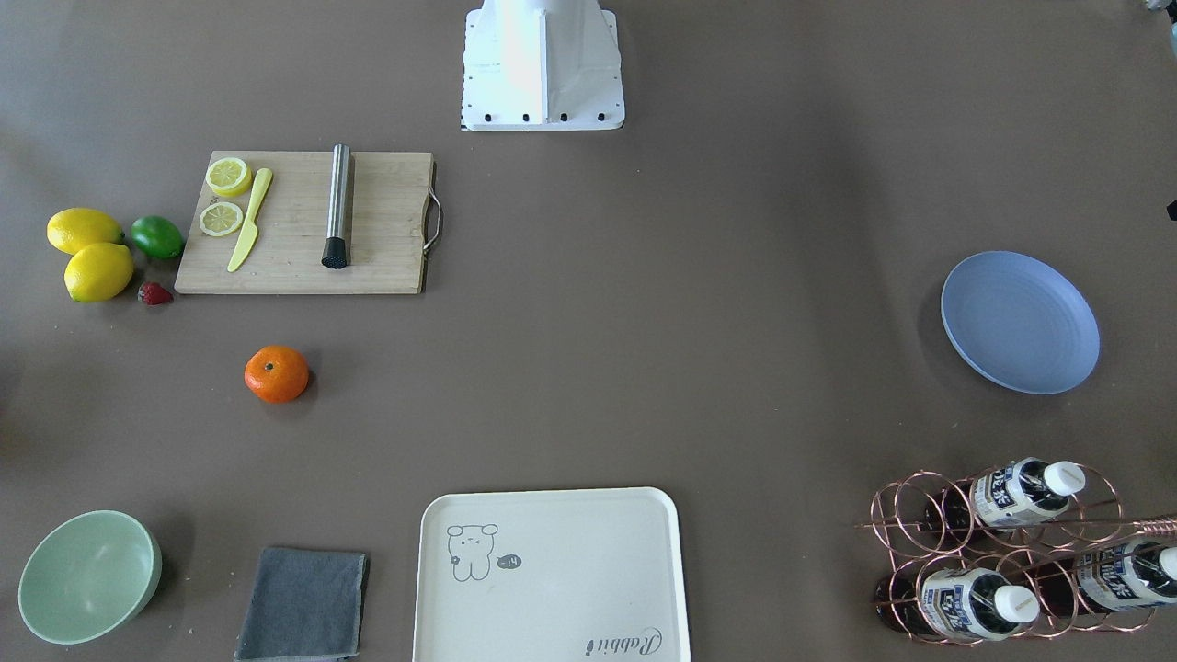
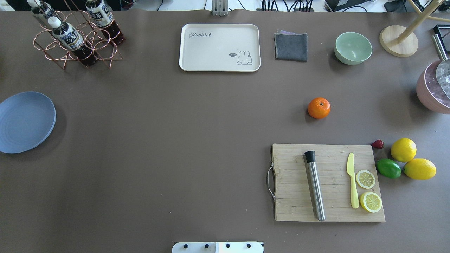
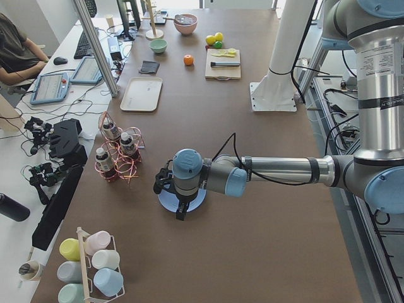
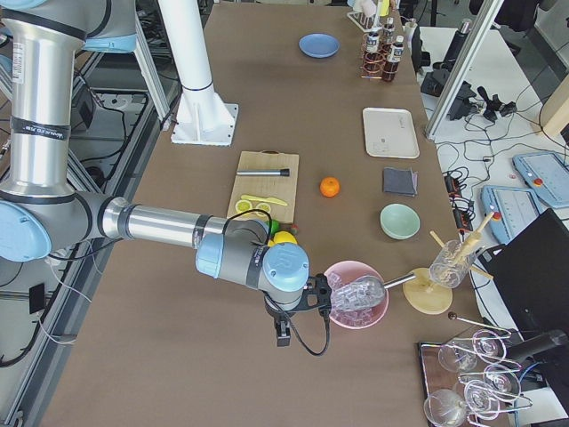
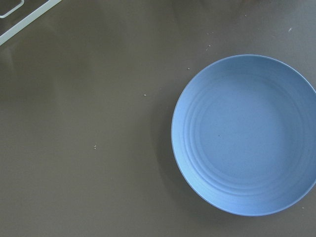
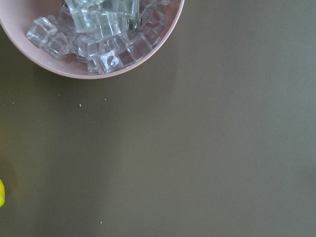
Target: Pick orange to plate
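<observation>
The orange [image 2: 319,108] rests alone on the brown table on my right side, between the cutting board and the grey cloth; the front-facing view has this orange [image 1: 276,373] at lower left. The blue plate [image 2: 24,121] lies bare at the far left edge and fills the right half of the left wrist view as a plate [image 5: 247,133] with nothing on it. The left gripper [image 3: 180,211] hangs over the plate, seen only from the side, so I cannot tell its state. The right gripper [image 4: 283,336] hovers beside the pink ice bowl, far from the orange; its state cannot be told either.
A wooden cutting board [image 2: 328,182] carries a steel muddler, a yellow knife and lemon slices. Two lemons [image 2: 403,149], a lime [image 2: 388,168] and a strawberry sit beside it. Cream tray [image 2: 219,47], grey cloth [image 2: 290,46], green bowl [image 2: 353,48], bottle rack [image 2: 75,35], pink ice bowl [image 2: 434,91].
</observation>
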### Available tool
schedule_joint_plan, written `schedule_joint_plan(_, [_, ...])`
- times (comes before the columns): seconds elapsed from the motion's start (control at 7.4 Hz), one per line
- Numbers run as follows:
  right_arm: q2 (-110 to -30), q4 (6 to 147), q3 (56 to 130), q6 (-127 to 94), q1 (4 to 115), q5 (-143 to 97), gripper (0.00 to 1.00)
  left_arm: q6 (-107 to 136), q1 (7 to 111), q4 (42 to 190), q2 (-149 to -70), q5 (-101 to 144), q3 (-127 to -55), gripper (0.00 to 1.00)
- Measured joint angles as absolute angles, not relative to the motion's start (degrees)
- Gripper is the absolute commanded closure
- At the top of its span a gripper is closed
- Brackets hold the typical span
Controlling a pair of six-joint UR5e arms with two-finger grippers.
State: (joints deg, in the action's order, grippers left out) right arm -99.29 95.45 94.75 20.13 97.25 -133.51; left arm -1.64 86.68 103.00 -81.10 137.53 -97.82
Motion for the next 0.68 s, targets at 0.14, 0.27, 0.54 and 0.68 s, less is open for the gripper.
schedule_joint_plan(0.14, [-99.3,95.4,94.7,20.1,97.2,-133.5,0.00,-1.2,86.6,102.8,-81.3,136.5,-97.8,0.02])
schedule_joint_plan(0.27, [-99.3,95.5,94.5,20.1,97.1,-133.4,0.00,-0.1,86.6,101.0,-82.3,134.9,-97.7,0.02])
schedule_joint_plan(0.54, [-99.5,95.5,94.3,20.1,96.9,-133.5,0.00,1.7,86.4,95.3,-84.4,134.0,-98.7,0.02])
schedule_joint_plan(0.68, [-99.6,95.5,94.3,20.1,96.8,-133.6,0.00,1.8,86.4,94.5,-84.5,133.9,-99.0,0.02])
